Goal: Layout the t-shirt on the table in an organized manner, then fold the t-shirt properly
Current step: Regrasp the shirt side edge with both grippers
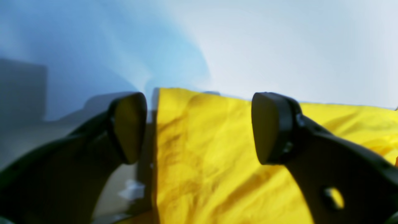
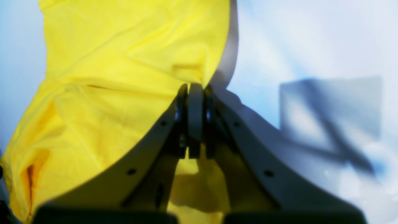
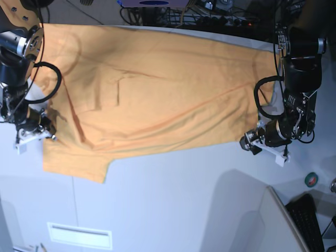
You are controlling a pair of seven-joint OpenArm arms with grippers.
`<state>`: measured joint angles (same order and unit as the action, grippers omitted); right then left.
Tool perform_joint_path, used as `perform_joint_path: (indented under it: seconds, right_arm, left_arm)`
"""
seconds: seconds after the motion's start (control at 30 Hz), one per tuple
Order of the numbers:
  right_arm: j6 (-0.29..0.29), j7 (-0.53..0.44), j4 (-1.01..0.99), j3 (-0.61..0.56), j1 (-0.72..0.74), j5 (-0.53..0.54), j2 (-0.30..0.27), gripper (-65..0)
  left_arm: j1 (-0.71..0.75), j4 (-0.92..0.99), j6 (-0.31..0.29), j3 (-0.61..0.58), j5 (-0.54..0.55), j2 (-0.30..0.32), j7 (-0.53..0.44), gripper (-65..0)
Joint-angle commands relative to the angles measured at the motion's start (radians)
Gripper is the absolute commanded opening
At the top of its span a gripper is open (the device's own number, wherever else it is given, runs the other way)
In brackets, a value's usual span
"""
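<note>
Across the table [image 3: 173, 199] your t-shirt [image 3: 152, 89] lies spread flat, its far edge just in front of the clutter. Your right gripper [image 2: 195, 93] has its fingers pinched on a hem edge; your left gripper [image 1: 199, 127] hangs wide over blurred fabric.

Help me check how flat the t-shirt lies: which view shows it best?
The base view: the whole t-shirt is spread on the table. The left wrist view shows one wrinkled edge; the right wrist view shows only the part by the right hand.
</note>
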<state>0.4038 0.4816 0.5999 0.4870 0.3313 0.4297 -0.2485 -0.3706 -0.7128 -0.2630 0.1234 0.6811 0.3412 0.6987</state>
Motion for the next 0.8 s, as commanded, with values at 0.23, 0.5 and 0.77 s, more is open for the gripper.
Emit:
perform_joint_path:
  seconds: [0.23,0.5,0.77]
  right_arm:
    - [0.01,-0.016,0.015,0.002,0.021,0.011,-0.018,-65.0]
    - [0.011,-0.017,0.015,0.002,0.021,0.011,-0.018,-65.0]
    - [0.011,-0.019,0.038,0.002,0.035,0.011,-0.018,-65.0]
  left_arm:
    - [-0.014,0.023,-0.005,0.0,0.001,0.009,0.009,-39.3]
    - [-0.017,0.055,-0.005,0.002,-0.082,0.008,-0.081,-65.0]
    - [-0.072,0.029,-0.005,0.002,-0.14,0.006,-0.076,-65.0]
